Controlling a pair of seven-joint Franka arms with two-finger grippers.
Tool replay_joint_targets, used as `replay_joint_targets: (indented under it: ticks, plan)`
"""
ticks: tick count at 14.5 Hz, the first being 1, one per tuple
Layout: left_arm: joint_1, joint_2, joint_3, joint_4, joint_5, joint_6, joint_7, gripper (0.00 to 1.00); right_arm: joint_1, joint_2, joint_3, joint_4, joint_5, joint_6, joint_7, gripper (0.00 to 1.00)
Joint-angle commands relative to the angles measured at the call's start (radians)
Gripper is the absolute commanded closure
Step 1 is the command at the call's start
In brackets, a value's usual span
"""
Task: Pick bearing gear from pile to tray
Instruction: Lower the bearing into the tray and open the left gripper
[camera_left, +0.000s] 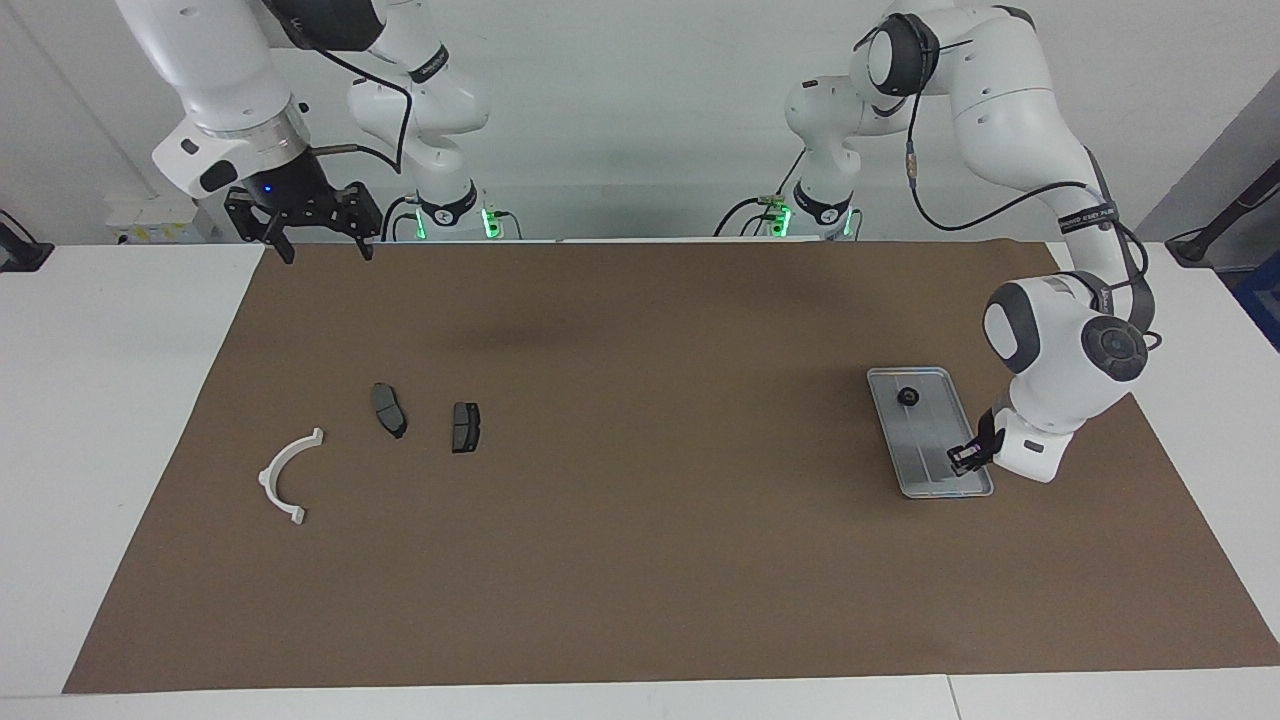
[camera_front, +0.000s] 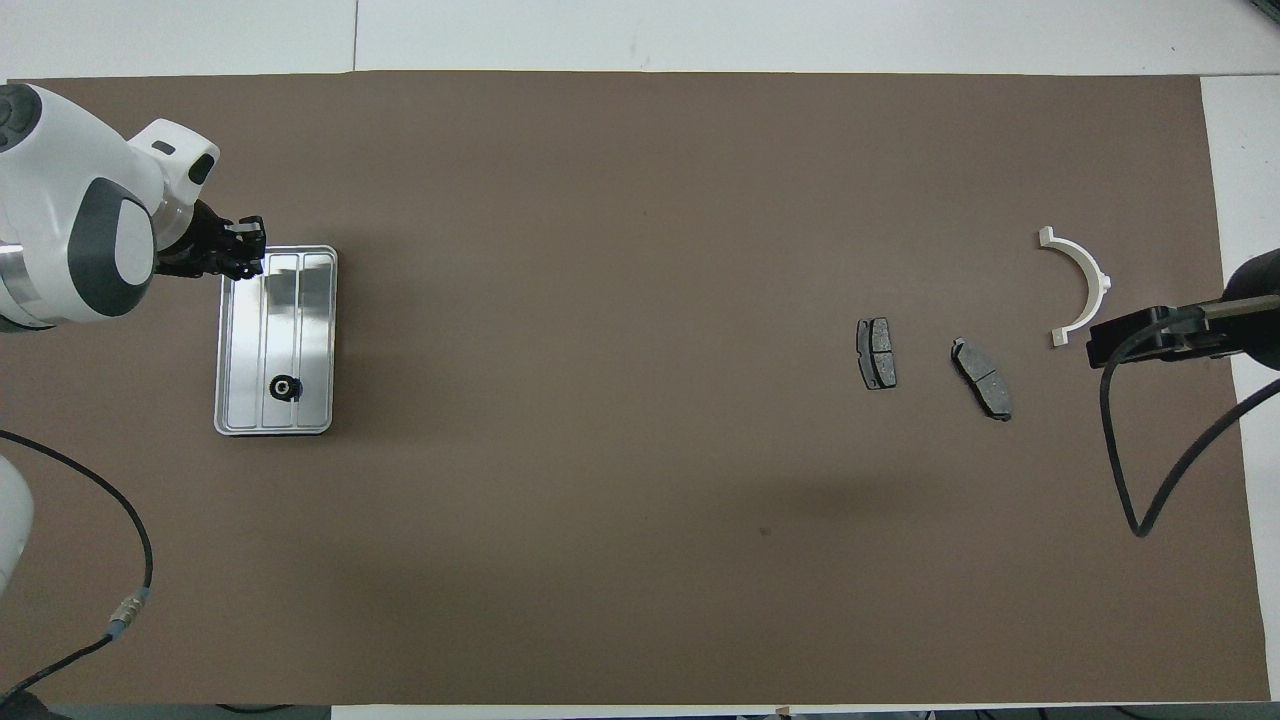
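The silver tray (camera_left: 925, 445) (camera_front: 305, 310) lies on the brown mat toward the left arm's end. A small black round bearing gear (camera_left: 908, 396) (camera_front: 285, 386) sits in its end nearer to the robots. My left gripper (camera_left: 966, 460) (camera_front: 246, 250) hangs low over the tray's corner farthest from the robots, shut; I cannot see whether a part is between its tips. The pile is toward the right arm's end: a white arc bracket (camera_left: 285, 475) (camera_front: 1085, 285) and two dark brake pads (camera_left: 389, 409) (camera_left: 465, 426). My right gripper (camera_left: 325, 250) (camera_front: 1140, 335) waits raised and open.
The brown mat (camera_left: 640, 560) covers most of the white table. The right arm's black cable (camera_front: 1150, 480) loops over the mat's edge near the bracket. The left arm's elbow (camera_left: 1060, 350) stands beside the tray, toward the table's end.
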Motion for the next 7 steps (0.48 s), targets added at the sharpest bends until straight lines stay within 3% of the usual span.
replay_joint_targets:
  ticks: [1, 7]
  plan:
    - [0.007, -0.065, -0.009, -0.118, 0.013, 0.078, 0.008, 1.0, -0.017, -0.036, 0.01, -0.053, 0.021, 0.032, 0.006, 0.0]
    - [-0.006, -0.084, -0.011, -0.149, 0.011, 0.041, 0.008, 1.0, -0.017, -0.036, 0.01, -0.053, 0.021, 0.047, 0.004, 0.0]
